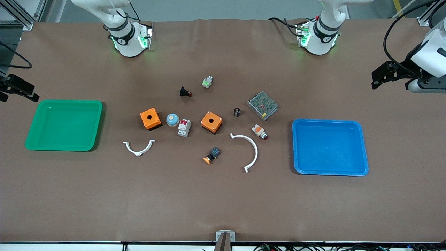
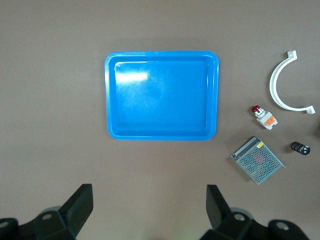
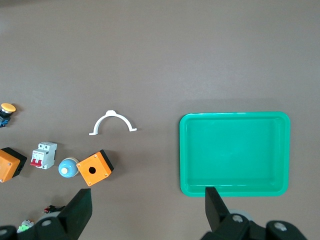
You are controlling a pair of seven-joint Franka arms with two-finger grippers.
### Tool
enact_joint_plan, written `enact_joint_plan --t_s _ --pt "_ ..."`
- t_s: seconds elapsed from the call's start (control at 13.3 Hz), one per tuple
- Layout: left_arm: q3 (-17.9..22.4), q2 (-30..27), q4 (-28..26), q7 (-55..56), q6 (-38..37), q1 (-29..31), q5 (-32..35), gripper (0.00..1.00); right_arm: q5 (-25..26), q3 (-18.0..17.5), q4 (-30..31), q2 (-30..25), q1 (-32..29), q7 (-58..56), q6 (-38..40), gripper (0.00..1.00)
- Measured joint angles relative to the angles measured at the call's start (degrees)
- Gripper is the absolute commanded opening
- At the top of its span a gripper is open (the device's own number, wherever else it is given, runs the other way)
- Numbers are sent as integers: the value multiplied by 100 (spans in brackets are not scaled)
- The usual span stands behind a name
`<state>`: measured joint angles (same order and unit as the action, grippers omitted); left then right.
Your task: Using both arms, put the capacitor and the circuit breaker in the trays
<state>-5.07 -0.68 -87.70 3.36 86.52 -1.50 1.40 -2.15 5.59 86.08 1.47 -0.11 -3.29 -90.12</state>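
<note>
Nothing is picked yet: your left pincer [image 2: 145,207] and right pincer [image 3: 145,210] hang wide over the table [image 1: 223,202]. Next, reach for capacitor [image 1: 237,112] and breaker [image 1: 184,127].

I see a brown-covered desk [image 1: 223,202]; grey floor [image 1: 216,8] above its upper edge, aluminium framing [image 1: 21,14] at one corner.

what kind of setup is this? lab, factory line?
Likely a robot lab sorting bench, not a line: two empty trays, green and blue, flank loose electrical parts such as a circuit breaker and capacitor on a brown mat.
</note>
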Motion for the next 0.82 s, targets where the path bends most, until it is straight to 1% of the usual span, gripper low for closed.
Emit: enact_joint_plan --t_s 0.38,0.53,0.67,0.82 --pt "-2 5 4 0 0 -14 0 100 0 0 0 0 0 0 0 100" --pt "-13 95 1 0 -2 -46 0 100 0 0 0 0 0 0 0 100" --pt "-95 336 -4 3 110 -81 -1 100 0 -2 0 8 0 1 2 100" --pt "-200 696 -8 44 348 -187 -15 100 -6 -35 2 60 34 1 7 100"
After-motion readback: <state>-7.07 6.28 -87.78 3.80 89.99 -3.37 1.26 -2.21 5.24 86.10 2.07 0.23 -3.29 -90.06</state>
